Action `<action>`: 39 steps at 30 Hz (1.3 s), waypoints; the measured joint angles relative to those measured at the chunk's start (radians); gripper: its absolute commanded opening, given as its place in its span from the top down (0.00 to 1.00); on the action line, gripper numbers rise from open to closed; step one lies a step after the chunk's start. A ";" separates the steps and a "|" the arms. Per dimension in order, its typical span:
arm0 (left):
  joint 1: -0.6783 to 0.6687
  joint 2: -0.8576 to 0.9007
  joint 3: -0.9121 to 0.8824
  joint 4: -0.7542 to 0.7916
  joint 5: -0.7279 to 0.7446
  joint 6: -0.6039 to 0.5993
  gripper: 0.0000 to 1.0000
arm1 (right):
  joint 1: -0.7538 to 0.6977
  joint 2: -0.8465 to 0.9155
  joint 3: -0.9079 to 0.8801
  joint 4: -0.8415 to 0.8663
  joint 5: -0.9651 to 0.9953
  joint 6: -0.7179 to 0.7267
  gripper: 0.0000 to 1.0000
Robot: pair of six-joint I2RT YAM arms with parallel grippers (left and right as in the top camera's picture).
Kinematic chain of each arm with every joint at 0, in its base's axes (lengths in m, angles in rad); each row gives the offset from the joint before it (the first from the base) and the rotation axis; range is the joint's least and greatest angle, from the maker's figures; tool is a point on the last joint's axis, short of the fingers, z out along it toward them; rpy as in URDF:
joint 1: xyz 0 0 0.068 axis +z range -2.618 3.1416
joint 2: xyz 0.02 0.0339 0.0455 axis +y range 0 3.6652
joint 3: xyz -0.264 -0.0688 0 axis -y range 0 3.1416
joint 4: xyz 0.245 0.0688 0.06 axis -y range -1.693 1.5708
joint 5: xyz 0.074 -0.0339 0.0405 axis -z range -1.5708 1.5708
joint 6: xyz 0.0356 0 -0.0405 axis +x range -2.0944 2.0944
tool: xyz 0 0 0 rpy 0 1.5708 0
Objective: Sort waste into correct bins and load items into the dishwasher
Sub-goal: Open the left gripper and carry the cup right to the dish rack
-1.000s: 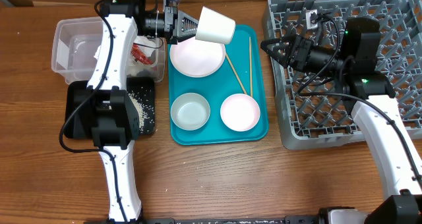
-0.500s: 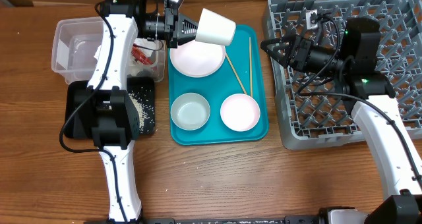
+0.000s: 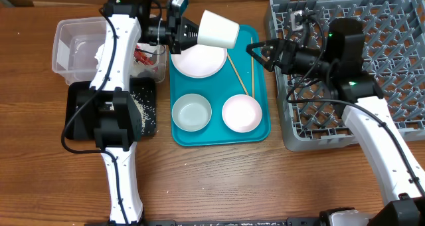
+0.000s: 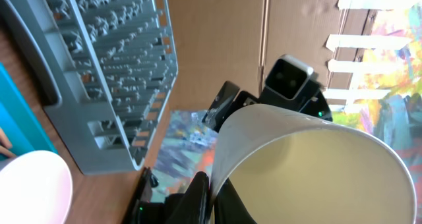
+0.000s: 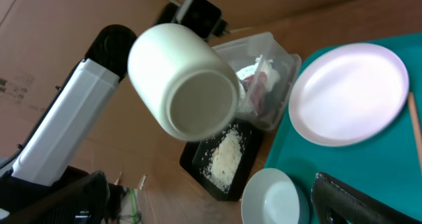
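My left gripper [image 3: 193, 32] is shut on the rim of the small white cup [image 3: 217, 29], holding it tilted on its side above the far end of the teal tray. In the left wrist view the fingers [image 4: 203, 196] pinch the cup [image 4: 310, 165] wall. My right gripper [image 3: 256, 52] stands open just right of the cup, apart from it. The right wrist view shows the cup [image 5: 181, 79] base facing me. The plate [image 3: 198, 60], two bowls [image 3: 192, 113] [image 3: 241, 113] and chopsticks [image 3: 238, 73] lie on the tray. The grey dishwasher rack [image 3: 392, 13] is at the right.
The clear tub [image 3: 76, 50] at the far left holds a red wrapper [image 3: 141, 53] and a white napkin [image 5: 262, 67]. In front of it the black tray [image 3: 80, 116] holds rice grains [image 3: 143, 106]. The teal tray [image 3: 262, 129] lies in the middle.
My right gripper has moved left off the rack toward the cup, still open. The left gripper has shifted slightly toward me with the cup.
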 measured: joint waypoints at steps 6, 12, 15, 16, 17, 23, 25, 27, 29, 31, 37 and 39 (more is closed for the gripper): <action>-0.030 0.000 0.000 -0.106 0.003 0.076 0.96 | 0.014 0.004 0.000 0.099 0.027 0.008 0.00; -0.048 0.000 0.000 -0.214 0.003 0.169 0.96 | 0.015 0.048 0.000 0.188 0.022 0.032 0.01; -0.054 0.000 0.000 -0.218 0.002 0.195 0.96 | 0.020 0.077 0.000 0.211 0.014 0.044 0.04; -0.055 0.000 0.000 -0.218 -0.001 0.200 0.96 | 0.022 0.085 0.000 0.217 0.008 0.048 0.04; -0.056 0.000 0.000 -0.218 -0.005 0.206 0.96 | 0.029 0.093 0.000 0.233 0.002 0.051 0.05; -0.067 0.000 0.000 -0.219 -0.008 0.218 0.96 | 0.083 0.099 0.000 0.288 -0.004 0.053 0.16; -0.069 0.000 0.000 -0.219 -0.009 0.218 0.96 | 0.099 0.100 0.000 0.284 -0.006 0.053 0.18; -0.069 0.000 0.000 -0.219 -0.008 0.219 0.96 | 0.108 0.100 0.000 0.283 -0.006 0.054 0.22; -0.069 0.000 0.000 -0.219 -0.008 0.219 0.96 | 0.108 0.101 0.000 0.283 -0.003 0.052 0.25; -0.069 0.000 0.000 -0.219 -0.008 0.219 0.96 | 0.108 0.101 0.000 0.280 -0.002 0.052 0.26; -0.069 0.000 0.000 -0.219 -0.008 0.222 0.93 | 0.107 0.101 0.000 0.276 -0.006 0.054 0.36; -0.069 0.000 0.000 -0.219 -0.009 0.224 0.85 | 0.106 0.101 0.000 0.276 -0.010 0.056 0.38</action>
